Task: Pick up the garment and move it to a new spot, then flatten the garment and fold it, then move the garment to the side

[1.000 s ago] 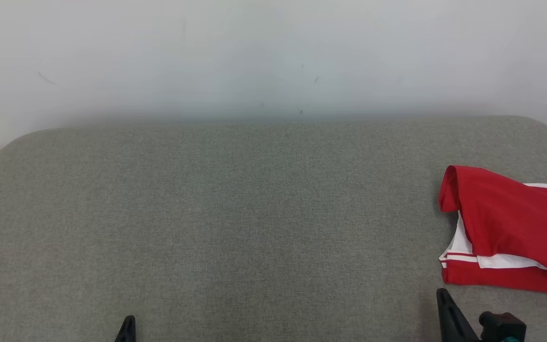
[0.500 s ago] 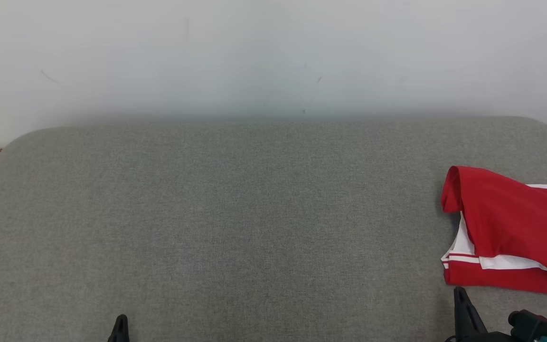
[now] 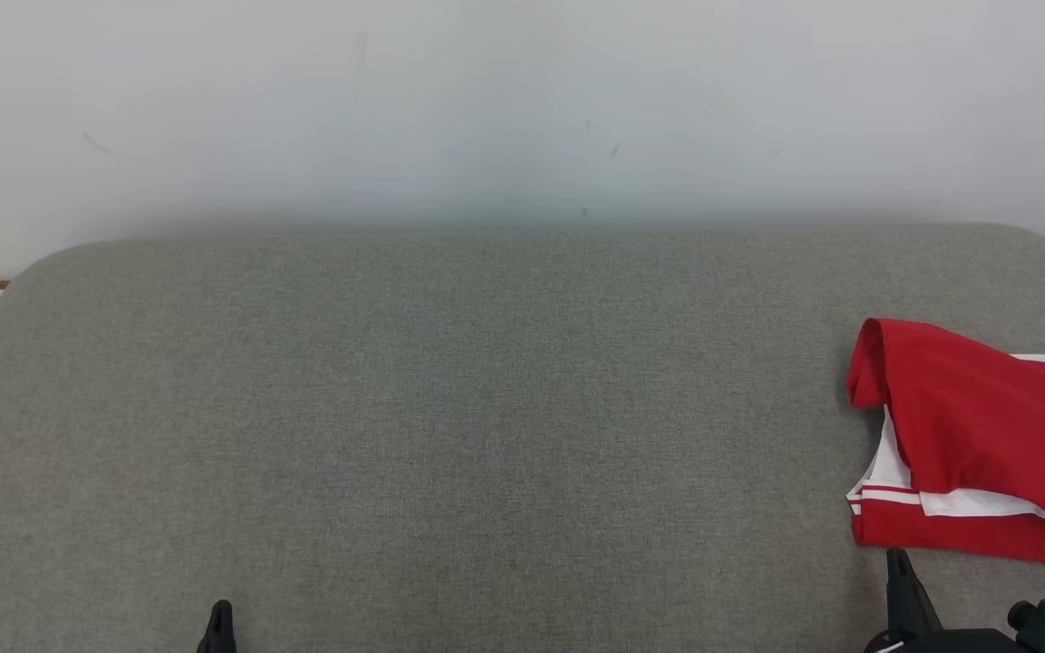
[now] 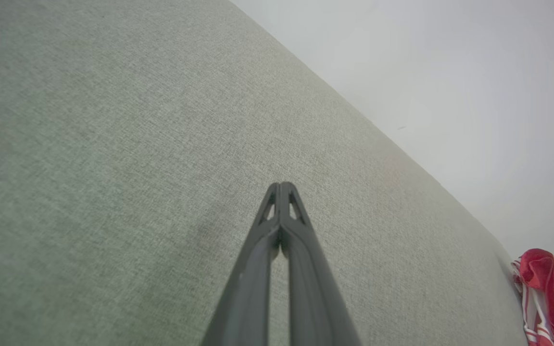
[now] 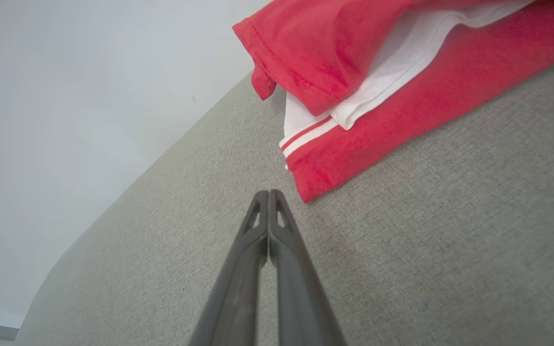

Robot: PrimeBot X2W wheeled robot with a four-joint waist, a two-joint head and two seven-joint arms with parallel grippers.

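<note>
Stitching along garment (image 5: 315,48) hem reads clearly in right wrist view.

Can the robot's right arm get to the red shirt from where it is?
Probably yes. The right tool, shut, points toward the near corner of the red shirt, with just grey cushion between them and nothing in the way. It would have to open first.

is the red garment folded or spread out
Folded: the red garment lies in stacked layers, red over white over red, on the grey cushion; right side cut off.
</note>
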